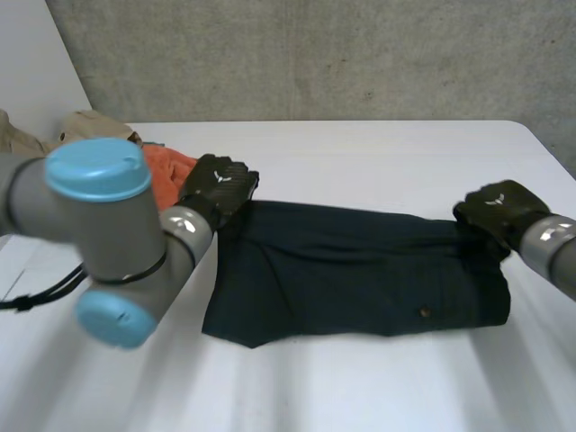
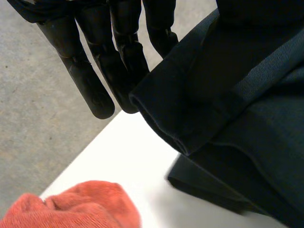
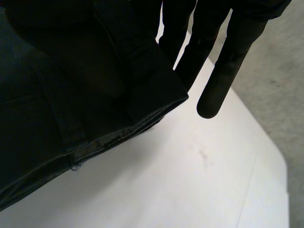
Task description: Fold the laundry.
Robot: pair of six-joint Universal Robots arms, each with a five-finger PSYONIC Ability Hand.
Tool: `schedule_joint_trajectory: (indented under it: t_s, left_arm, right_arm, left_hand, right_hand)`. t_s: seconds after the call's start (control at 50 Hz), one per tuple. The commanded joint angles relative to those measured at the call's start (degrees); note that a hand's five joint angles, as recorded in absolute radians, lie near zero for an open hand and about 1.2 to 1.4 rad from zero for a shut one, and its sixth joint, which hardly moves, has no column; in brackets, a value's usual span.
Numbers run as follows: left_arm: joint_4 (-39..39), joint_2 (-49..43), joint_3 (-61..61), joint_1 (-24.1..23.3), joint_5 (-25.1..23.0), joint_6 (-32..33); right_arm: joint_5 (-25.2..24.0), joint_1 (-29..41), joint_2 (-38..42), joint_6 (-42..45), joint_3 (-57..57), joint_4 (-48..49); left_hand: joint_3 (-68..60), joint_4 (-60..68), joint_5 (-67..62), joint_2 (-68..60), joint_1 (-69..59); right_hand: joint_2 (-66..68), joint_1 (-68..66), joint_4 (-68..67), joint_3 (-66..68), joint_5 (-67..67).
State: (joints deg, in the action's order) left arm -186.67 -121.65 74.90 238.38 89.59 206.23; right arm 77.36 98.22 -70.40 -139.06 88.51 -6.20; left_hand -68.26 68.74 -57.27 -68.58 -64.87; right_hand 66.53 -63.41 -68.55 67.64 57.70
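A dark navy garment (image 1: 351, 270) lies folded lengthwise across the white table (image 1: 378, 153). My left hand (image 1: 219, 184) is at its far left corner. In the left wrist view a hemmed corner of the garment (image 2: 228, 95) is raised off the table and pinched against straight fingers (image 2: 95, 85). At the garment's far right corner is my right hand (image 1: 497, 209). In the right wrist view that corner of the garment (image 3: 71, 71) is also lifted and held against the fingers (image 3: 223, 71). The thumbs are hidden behind the cloth.
An orange cloth (image 1: 166, 171) lies just left of my left hand, also seen below the lifted corner as an orange cloth (image 2: 76, 206). A beige garment (image 1: 90, 126) sits at the table's far left. A grey wall stands behind the table.
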Motion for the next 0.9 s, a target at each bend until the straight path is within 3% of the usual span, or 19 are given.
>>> schedule_joint_trajectory:
  t_s: [0.02,0.08,0.12,0.14,0.16,0.26,0.36,0.44,0.54,0.62,0.7,0.9]
  left_arm:
    - [-0.8,-12.9,-13.3,1.5,-0.6,2.7]
    - [-2.5,-16.2,-18.0,1.6,-0.6,2.7]
    - [-3.8,-17.0,-19.3,1.4,-0.6,2.8]
    - [-4.5,-17.1,-19.8,1.3,-0.6,2.9]
    - [-5.7,-17.0,-20.0,1.2,-0.6,2.8]
    - [-8.5,-15.1,-18.4,0.3,0.2,2.2]
    - [-8.5,-6.1,-10.7,0.1,0.0,1.6]
    - [-8.4,0.3,-3.9,-0.1,-0.1,1.1]
    - [-8.5,7.8,5.8,-0.3,-0.6,0.0]
    - [-9.2,10.5,10.7,-1.2,-0.7,-1.6]
    - [-9.2,11.0,13.1,-1.9,-0.8,-2.4]
    - [-9.3,10.2,12.8,-2.0,-0.8,-2.6]
  right_arm:
    - [7.4,5.8,13.3,0.5,-11.3,7.1]
    - [8.8,6.4,18.6,0.1,-16.8,11.0]
    - [9.6,6.5,20.3,0.1,-18.6,13.0]
    - [10.5,7.2,21.3,0.0,-20.0,14.7]
    - [11.3,7.3,21.5,-0.1,-20.6,15.5]
    - [14.5,7.9,18.6,-2.4,-20.2,17.7]
    - [13.9,7.4,10.7,-5.9,-14.5,15.3]
    - [9.0,7.1,3.6,-7.2,-8.6,7.9]
    - [0.5,3.5,-2.4,-8.0,-0.1,-4.1]
    - [-3.5,0.0,-3.4,-8.2,6.6,-7.6]
    - [-5.9,-1.5,-3.6,-7.9,11.8,-3.1]
    - [-5.6,-1.6,-0.8,-8.3,16.0,11.6]
  left_hand:
    - [-11.7,11.3,-12.7,-11.4,-15.1]
    - [-11.7,11.3,-12.7,-11.4,-15.1]
    - [18.0,-18.5,17.0,18.3,14.6]
    - [35.8,-36.3,34.8,36.2,32.4]
    - [55.5,-56.0,54.5,55.8,52.1]
    - [56.2,-56.7,55.2,56.5,52.8]
    - [56.2,-56.7,55.2,56.5,52.8]
    - [56.2,-56.7,55.2,56.5,52.8]
    - [56.0,-56.5,55.0,56.4,52.6]
    - [56.2,-56.7,55.2,56.5,52.8]
    - [56.4,-56.8,55.4,56.7,53.0]
    - [56.5,-57.0,55.5,56.9,53.1]
  right_hand:
    - [13.5,-16.6,-11.4,12.4,12.3]
    - [11.2,-14.3,-9.2,10.1,10.0]
    - [-40.5,37.4,42.5,-41.6,-41.7]
    - [-56.5,53.4,58.6,-57.6,-57.7]
    - [-56.5,53.4,58.6,-57.6,-57.7]
    - [-56.5,53.4,58.6,-57.6,-57.7]
    - [-56.5,53.4,58.6,-57.6,-57.7]
    - [-56.5,53.4,58.6,-57.6,-57.7]
    - [-37.8,34.7,39.8,-38.9,-39.0]
    - [-28.5,25.4,30.6,-29.7,-29.7]
    - [-29.5,26.4,31.5,-30.6,-30.7]
    - [-39.5,36.3,41.5,-40.6,-40.6]
